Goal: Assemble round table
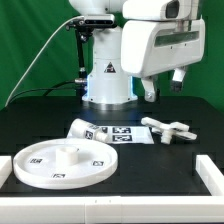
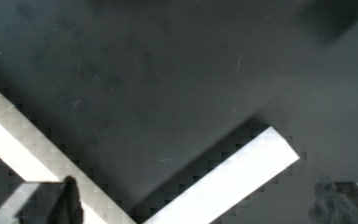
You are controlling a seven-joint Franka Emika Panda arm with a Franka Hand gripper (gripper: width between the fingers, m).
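The large round rimmed disc (image 1: 62,163) lies flat at the front of the exterior view's left. The short cylindrical post (image 1: 80,130) lies on its side behind it. The cross-shaped piece (image 1: 170,128) lies on the exterior view's right. My gripper (image 1: 164,86) hangs open and empty high above the table, near the front right corner of the white rails. In the wrist view its two dark fingertips (image 2: 48,203) stand wide apart with nothing between them, and the gripper (image 2: 199,205) is over bare black table. None of the table parts show in that view.
The marker board (image 1: 118,133) lies between the post and the cross-shaped piece. White edge rails (image 1: 208,180) border the black table; two of them show in the wrist view (image 2: 247,168). The robot base (image 1: 107,85) stands at the back.
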